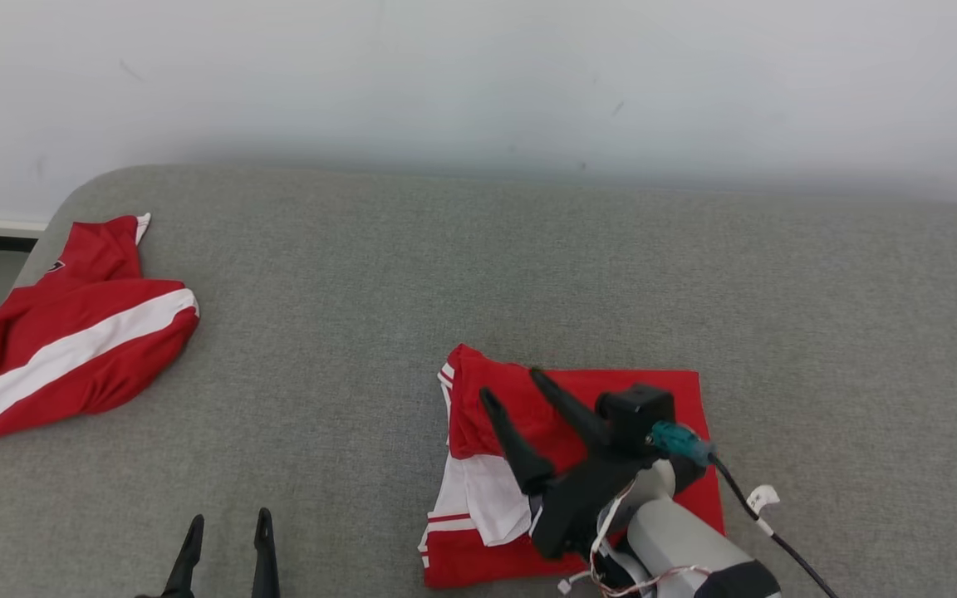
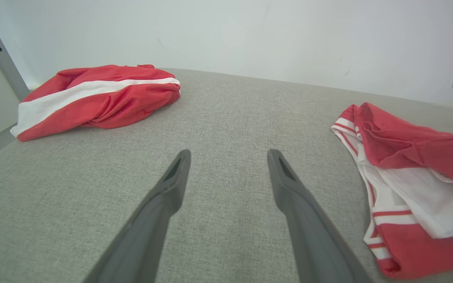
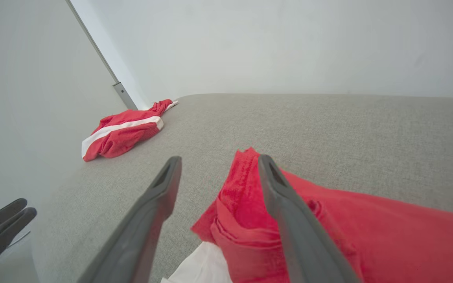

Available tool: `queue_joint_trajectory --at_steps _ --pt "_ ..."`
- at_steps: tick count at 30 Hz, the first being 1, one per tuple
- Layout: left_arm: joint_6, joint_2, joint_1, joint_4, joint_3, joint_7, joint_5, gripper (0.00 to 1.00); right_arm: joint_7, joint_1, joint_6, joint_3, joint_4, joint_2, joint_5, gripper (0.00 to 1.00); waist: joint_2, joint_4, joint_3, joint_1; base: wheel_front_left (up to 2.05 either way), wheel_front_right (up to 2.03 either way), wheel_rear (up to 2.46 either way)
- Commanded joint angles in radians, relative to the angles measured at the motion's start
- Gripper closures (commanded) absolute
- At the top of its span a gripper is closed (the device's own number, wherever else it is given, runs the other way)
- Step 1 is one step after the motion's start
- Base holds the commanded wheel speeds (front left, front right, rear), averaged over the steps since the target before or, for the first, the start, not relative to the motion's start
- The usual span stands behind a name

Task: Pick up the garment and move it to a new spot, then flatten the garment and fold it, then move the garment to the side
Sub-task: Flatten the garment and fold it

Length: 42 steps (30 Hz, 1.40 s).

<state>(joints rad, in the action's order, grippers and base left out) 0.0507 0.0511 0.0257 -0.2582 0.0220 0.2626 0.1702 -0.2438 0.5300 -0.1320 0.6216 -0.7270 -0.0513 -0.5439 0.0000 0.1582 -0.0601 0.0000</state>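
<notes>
Garment [image 1: 470, 415], folded, red and white, is seen in the head view lying on the grey upholstery [image 1: 528, 266], the right gripper [image 1: 510, 383] held over its left edge with fingers spread and nothing clasped, the left gripper [image 1: 229, 517] parked open at lower left. From the left wrist, parted fingers [image 2: 163, 204] are shown over bare upholstery, a crumpled red jersey [image 2: 92, 94] beyond. From the right wrist, open fingers [image 3: 285, 212] are caught poised over the garment's red edge.

Garment [image 3: 368, 228]: red-and-white knit cloth, matt. Upholstery [image 1: 362, 291] beneath: grey coarse-woven fabric, rough-looking. My fingers [image 3: 289, 220]: dark plastic, smooth, matt.
</notes>
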Motion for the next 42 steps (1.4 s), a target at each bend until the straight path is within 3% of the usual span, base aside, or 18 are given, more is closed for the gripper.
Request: queue_joint_trajectory --at_steps 1,6,13,27,28,29,31,42 --pt "-0.005 -0.001 0.017 0.002 -0.006 0.003 0.002 0.00 -0.010 0.012 0.003 -0.011 0.009 0.002 0.010 0.00 0.0000 -0.010 0.006 0.0000 0.00 0.00 0.00" --pt "-0.004 -0.001 0.024 0.007 -0.019 0.003 -0.006 0.00 -0.021 0.002 0.003 -0.090 0.068 -0.006 0.070 0.00 0.0000 -0.028 0.009 0.0000 0.00 0.00 0.00" --pt "0.002 -0.001 0.022 0.009 -0.025 0.003 -0.012 0.00 -0.020 -0.097 0.003 -0.172 0.153 -0.081 0.121 0.00 0.0000 -0.030 0.008 0.0000 0.00 0.00 0.00" --pt "0.004 -0.001 0.002 -0.002 -0.006 0.003 -0.005 0.00 0.039 -0.078 0.003 -0.058 0.097 -0.117 0.025 0.00 0.0000 -0.003 -0.008 0.0000 0.00 0.00 0.00" --pt "0.002 -0.001 0.001 -0.003 -0.005 0.003 -0.003 0.00 0.050 -0.074 0.003 -0.047 0.085 -0.115 0.006 0.13 0.0000 0.000 -0.008 0.0000 0.00 0.00 0.00" --pt "0.001 -0.001 -0.001 -0.004 -0.003 0.003 -0.003 0.00 0.056 -0.068 0.003 -0.039 0.073 -0.116 -0.006 0.59 0.0000 0.004 -0.008 0.0000 0.00 0.00 0.00" --pt "0.000 -0.001 0.000 -0.006 -0.001 0.003 -0.003 0.00 0.062 -0.053 0.003 -0.021 0.056 -0.122 -0.027 1.00 0.0000 0.012 -0.006 0.0000 0.00 0.00 0.00" --pt "-0.004 -0.001 0.031 -0.007 -0.010 0.003 0.003 0.00 0.014 -0.057 0.003 0.065 0.065 -0.115 -0.083 1.00 0.0000 0.020 0.012 0.0000 0.00 0.00 0.00"
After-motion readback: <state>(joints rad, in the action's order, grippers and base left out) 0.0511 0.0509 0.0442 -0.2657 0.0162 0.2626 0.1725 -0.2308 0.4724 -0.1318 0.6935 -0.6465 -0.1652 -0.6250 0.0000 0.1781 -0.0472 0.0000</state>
